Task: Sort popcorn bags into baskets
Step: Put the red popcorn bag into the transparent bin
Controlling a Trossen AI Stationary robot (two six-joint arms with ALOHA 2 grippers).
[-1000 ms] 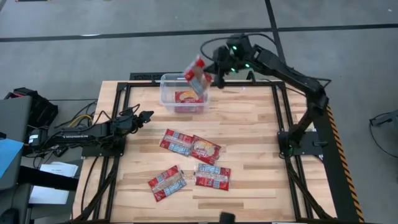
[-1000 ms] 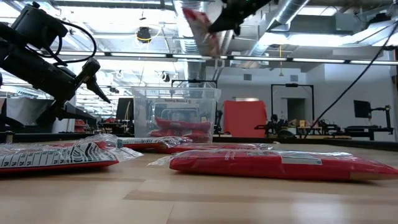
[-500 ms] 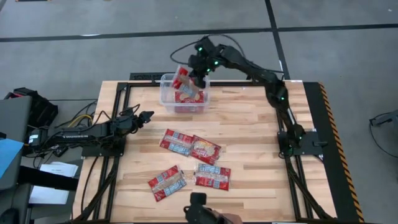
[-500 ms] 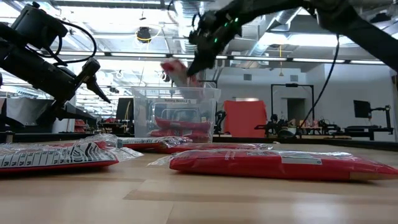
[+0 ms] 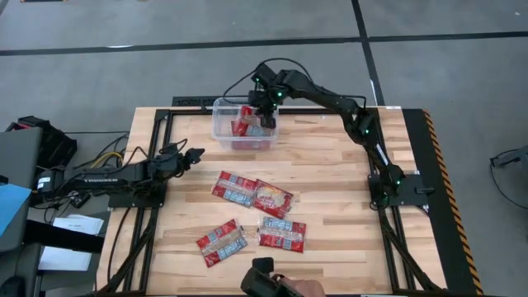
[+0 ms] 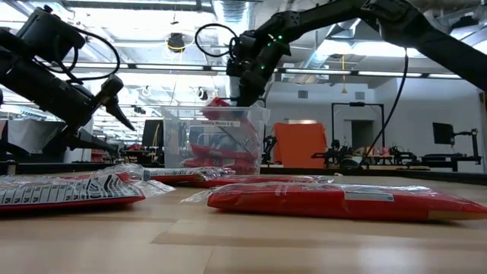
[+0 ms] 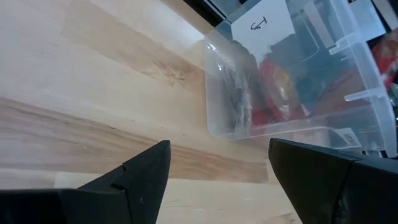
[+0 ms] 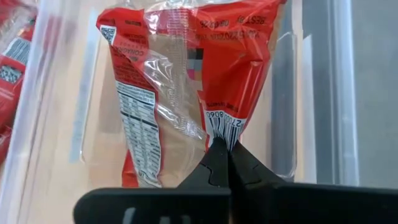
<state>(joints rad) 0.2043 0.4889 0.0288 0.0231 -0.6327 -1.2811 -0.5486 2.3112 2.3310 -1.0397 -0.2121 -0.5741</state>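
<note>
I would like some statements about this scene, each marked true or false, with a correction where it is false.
1. The right hand is shut on a popcorn bag. True.
2. That bag hangs over the open floor beside the table. False: it hangs in the clear bin.
3. Four popcorn bags lie on the wooden table outside the bin. True.
4. The left hand holds a bag. False: it is open and empty, at the table's left edge.
5. The bin holds nothing but the gripped bag. False: other red bags lie in it.

Left tool (image 7: 217, 180) open over wood table (image 7: 93, 93), facing clear bin (image 7: 311, 118) w/ red bags (image 7: 280, 87) inside.
</note>
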